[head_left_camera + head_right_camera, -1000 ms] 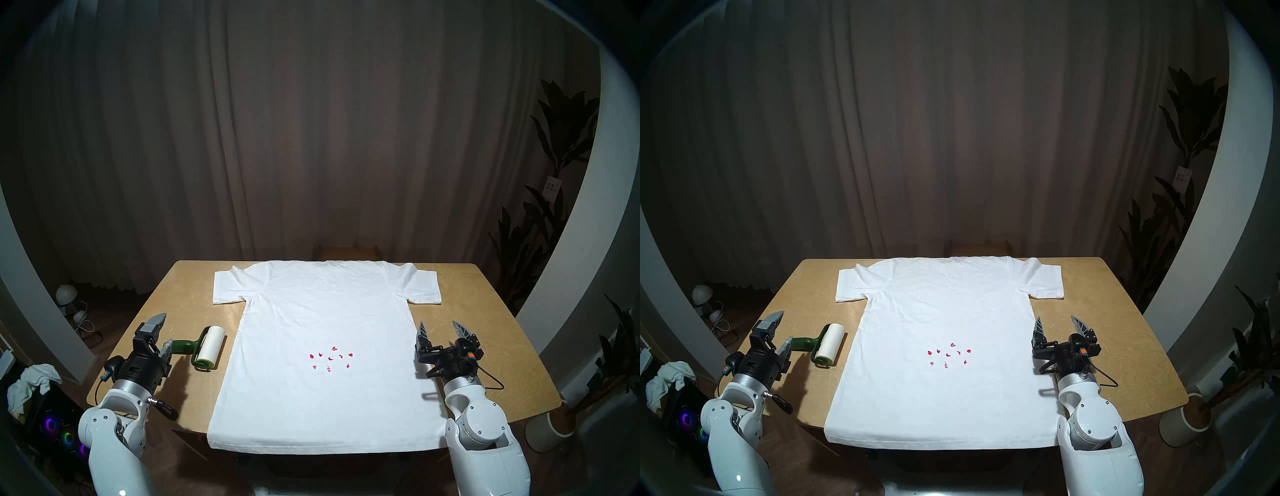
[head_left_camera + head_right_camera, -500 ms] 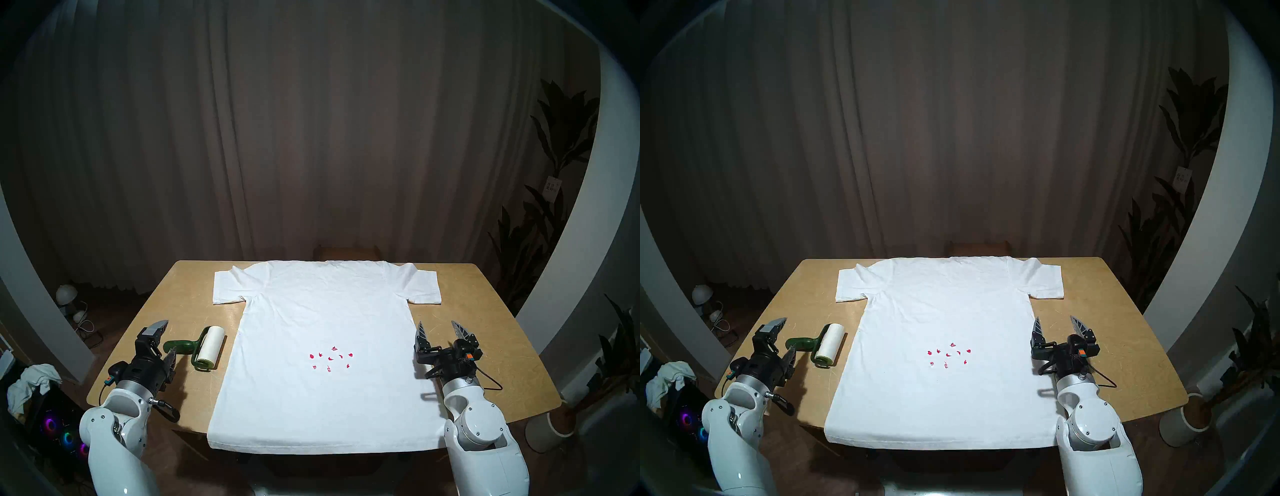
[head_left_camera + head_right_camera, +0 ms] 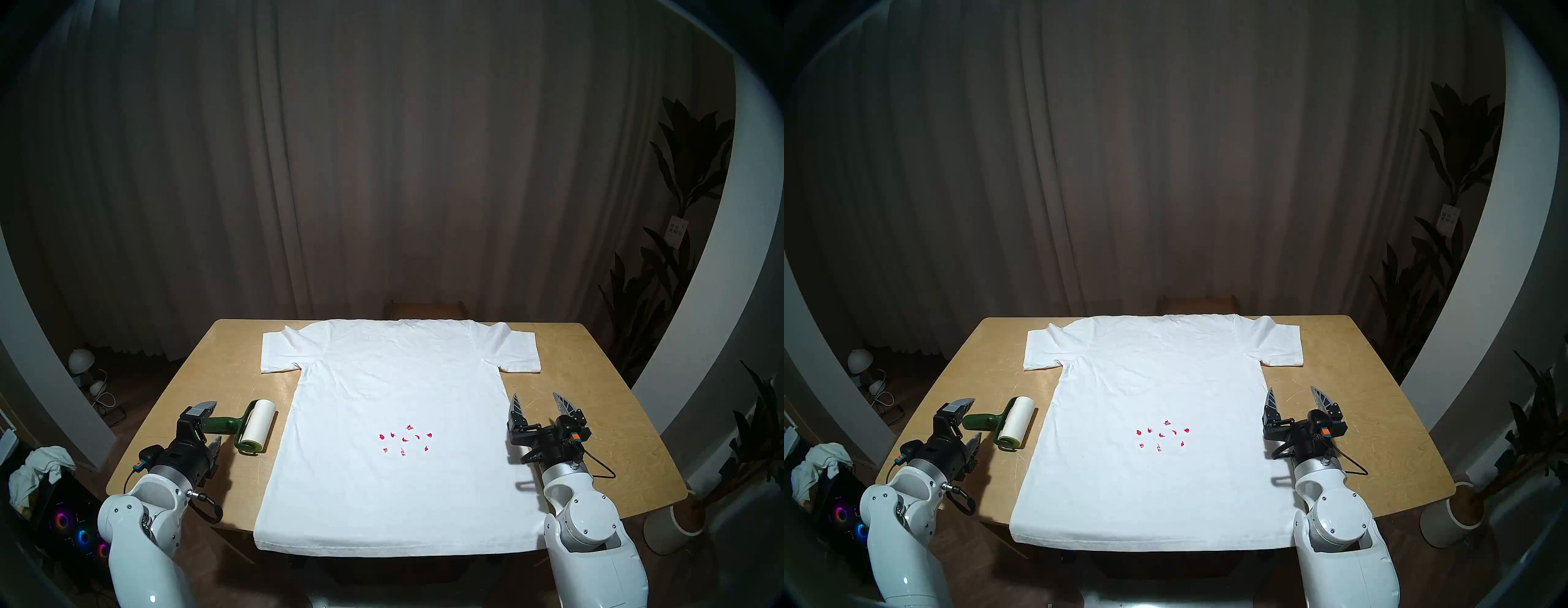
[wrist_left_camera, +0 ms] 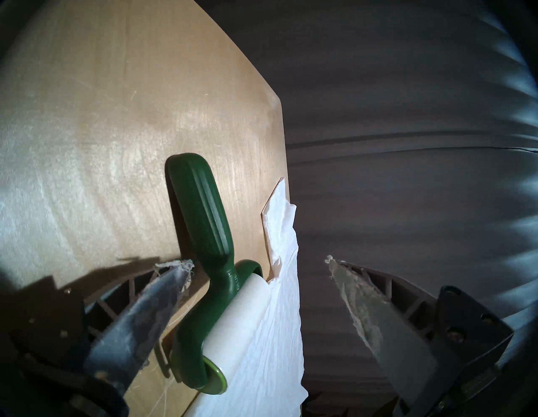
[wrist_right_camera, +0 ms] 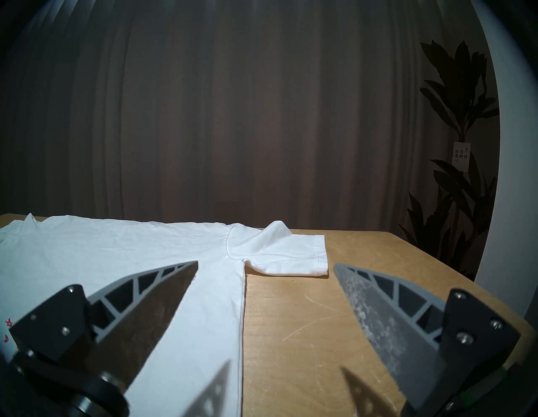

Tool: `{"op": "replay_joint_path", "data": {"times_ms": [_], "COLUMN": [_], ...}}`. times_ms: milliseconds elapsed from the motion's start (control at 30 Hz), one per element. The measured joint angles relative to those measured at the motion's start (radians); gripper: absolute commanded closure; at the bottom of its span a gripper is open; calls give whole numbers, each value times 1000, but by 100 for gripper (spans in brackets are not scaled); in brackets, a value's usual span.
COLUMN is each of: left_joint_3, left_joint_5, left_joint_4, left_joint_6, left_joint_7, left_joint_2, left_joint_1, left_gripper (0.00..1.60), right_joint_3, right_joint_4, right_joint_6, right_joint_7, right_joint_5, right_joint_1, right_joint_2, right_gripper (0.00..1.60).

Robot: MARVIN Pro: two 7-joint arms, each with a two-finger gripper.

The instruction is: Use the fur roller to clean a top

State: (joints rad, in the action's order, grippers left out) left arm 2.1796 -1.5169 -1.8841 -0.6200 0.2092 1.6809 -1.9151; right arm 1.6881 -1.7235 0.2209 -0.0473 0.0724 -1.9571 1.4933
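Now | lint roller with dark green plastic handle and white paper cylinder [image 3: 250, 428] lies on wooden table [image 3: 594, 361], beside white T-shirt [image 3: 399, 382] | left gripper [image 3: 213, 421] jaws spread about handle, not pinching | right gripper [image 3: 539, 403] jaws spread, empty | likely light, rigid; grip handle mid-length.

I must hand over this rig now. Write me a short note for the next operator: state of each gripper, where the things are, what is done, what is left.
Left gripper: open, empty, its fingers on either side of the roller's green handle, not closed on it.
Right gripper: open, empty, above the table at the shirt's right edge.
Lint roller: lying on the table, just left of the shirt.
White T-shirt: spread flat on the table, hem hanging over the near edge.
Red bits: scattered on the middle of the shirt.
Done: nothing picked up, nothing cleaned yet.
Left: close on the handle, lift the roller, roll it over the red bits.
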Motion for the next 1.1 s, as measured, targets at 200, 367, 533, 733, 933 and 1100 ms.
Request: {"op": "replay_joint_path", "data": {"times_ms": [200, 367, 533, 733, 933, 1100], "left_joint_3": [1, 4, -4, -15, -22, -27], "left_joint_5": [1, -6, -11, -11, -9, -8], "left_joint_4": [10, 52, 85, 101, 105, 110], "left_joint_6": [13, 29, 40, 47, 48, 54], "left_joint_7": [0, 4, 1, 4, 29, 48], "left_joint_2": [1, -1, -9, -19, -29, -35], "left_joint_1": [9, 29, 53, 69, 81, 94], "left_gripper": [0, 0, 0, 0, 0, 0], "right_joint_3": [-1, -4, -5, -5, -5, -3], "right_joint_4": [1, 1, 1, 0, -3, -3], "right_joint_6": [6, 12, 15, 17, 18, 18], "right_joint_7": [-2, -3, -3, -3, 1, 3], "right_joint_5": [2, 2, 0, -3, -6, -2], "right_joint_1": [0, -1, -1, -2, -3, -2], "right_joint_2": [-1, -3, -4, -5, -5, -5], "right_gripper": [0, 0, 0, 0, 0, 0]}}
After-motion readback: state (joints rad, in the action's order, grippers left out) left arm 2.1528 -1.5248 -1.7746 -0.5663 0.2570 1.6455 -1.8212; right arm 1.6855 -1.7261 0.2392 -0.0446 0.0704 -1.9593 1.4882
